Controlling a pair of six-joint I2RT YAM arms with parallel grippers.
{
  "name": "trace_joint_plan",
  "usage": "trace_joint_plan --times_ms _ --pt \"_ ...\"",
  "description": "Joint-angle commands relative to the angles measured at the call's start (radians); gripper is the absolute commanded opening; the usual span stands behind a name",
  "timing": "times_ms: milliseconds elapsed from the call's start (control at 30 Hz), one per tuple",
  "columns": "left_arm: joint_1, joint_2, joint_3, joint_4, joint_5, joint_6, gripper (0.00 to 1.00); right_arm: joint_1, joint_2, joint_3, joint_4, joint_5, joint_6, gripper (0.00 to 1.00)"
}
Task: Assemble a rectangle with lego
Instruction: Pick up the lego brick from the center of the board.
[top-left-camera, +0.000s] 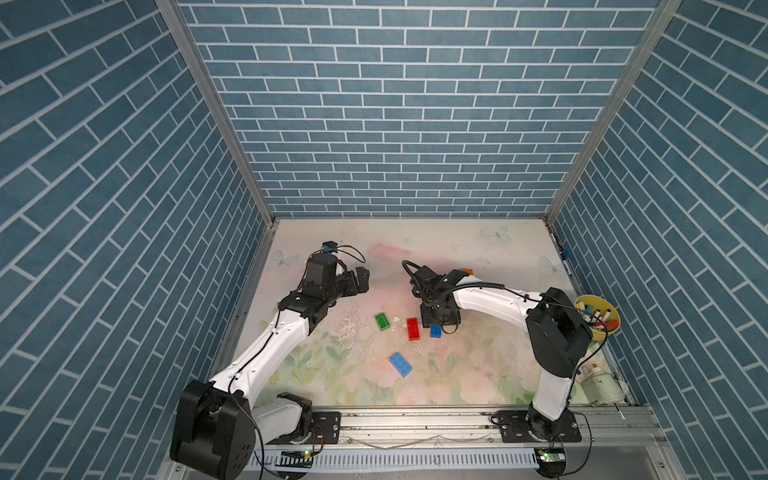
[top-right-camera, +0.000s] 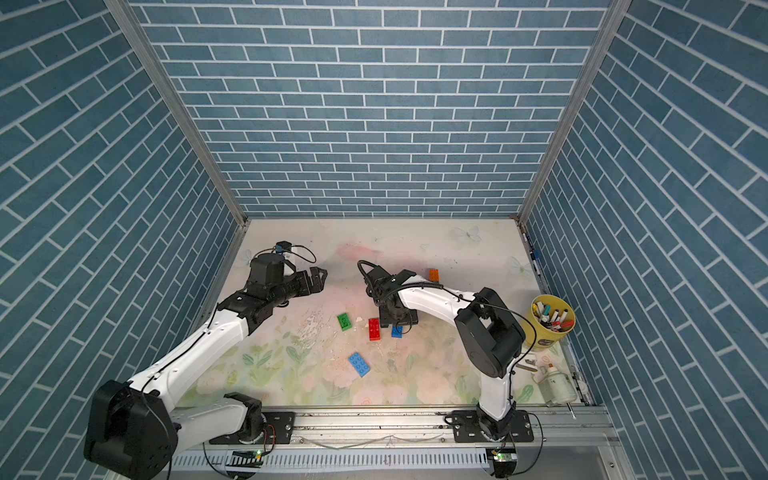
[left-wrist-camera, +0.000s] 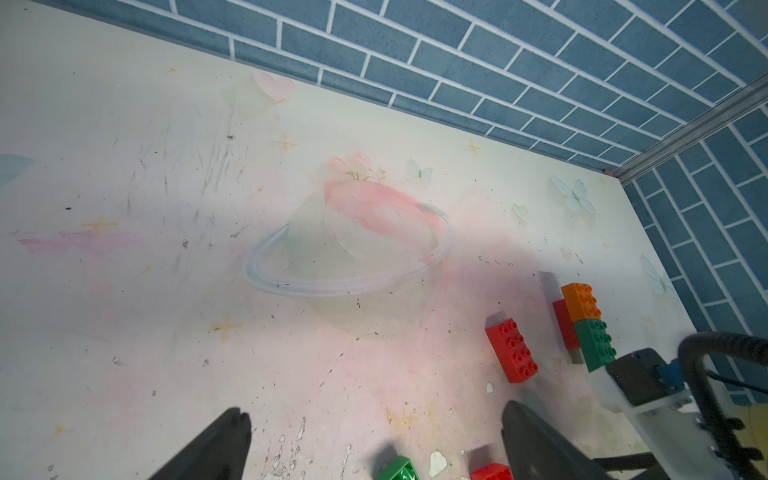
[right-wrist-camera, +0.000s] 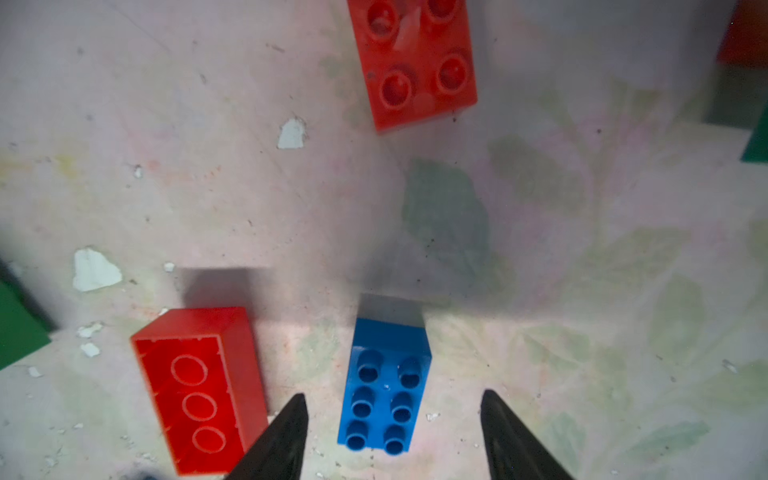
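Note:
The lego lies scattered on the flowered table (top-left-camera: 478, 374). A dark blue brick (right-wrist-camera: 384, 386) lies studs up between my right gripper's (right-wrist-camera: 393, 395) fingers, with a gap on each side; that gripper is open and points straight down (top-left-camera: 438, 322). A red brick (top-left-camera: 413, 328) lies upside down beside it, a green brick (top-left-camera: 382, 321) further left, and a light blue brick (top-left-camera: 401, 365) nearer the front. In the left wrist view another red brick (left-wrist-camera: 512, 350) lies by a joined orange (left-wrist-camera: 582, 301), green and red group. My left gripper (top-left-camera: 359, 282) hovers open and empty at the back left.
A yellow cup of markers (top-left-camera: 598, 313) stands at the right edge, with a white bottle (top-left-camera: 602, 384) lying in front of it. Blue brick-patterned walls close in three sides. A metal rail (top-left-camera: 415, 424) runs along the front.

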Motion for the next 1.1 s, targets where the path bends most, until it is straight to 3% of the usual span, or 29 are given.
trace_joint_plan --times_ms 0,133,333,600,800,900,1067 --pt "0.008 -0.010 -0.015 0.014 0.015 0.013 1.00 0.004 0.038 0.018 -0.008 -0.005 0.062 0.66" --pt "0.009 -0.004 -0.015 0.013 0.014 0.012 1.00 0.005 0.060 0.018 0.016 -0.014 0.062 0.62" --pt "0.012 -0.004 -0.017 0.014 0.012 0.011 1.00 0.005 0.076 0.022 0.028 -0.009 0.056 0.45" --pt "0.017 0.000 -0.017 0.013 0.013 0.010 1.00 0.005 0.084 0.011 0.040 -0.012 0.053 0.43" --pt "0.019 0.002 -0.017 0.013 0.013 0.009 1.00 0.006 0.068 0.021 0.041 0.001 0.021 0.16" --pt "0.019 0.002 -0.019 0.013 0.016 0.008 1.00 -0.001 0.039 0.052 0.020 0.026 -0.038 0.09" --pt "0.019 0.009 -0.030 0.033 0.064 0.012 1.00 -0.081 0.039 0.176 -0.045 0.007 -0.241 0.08"
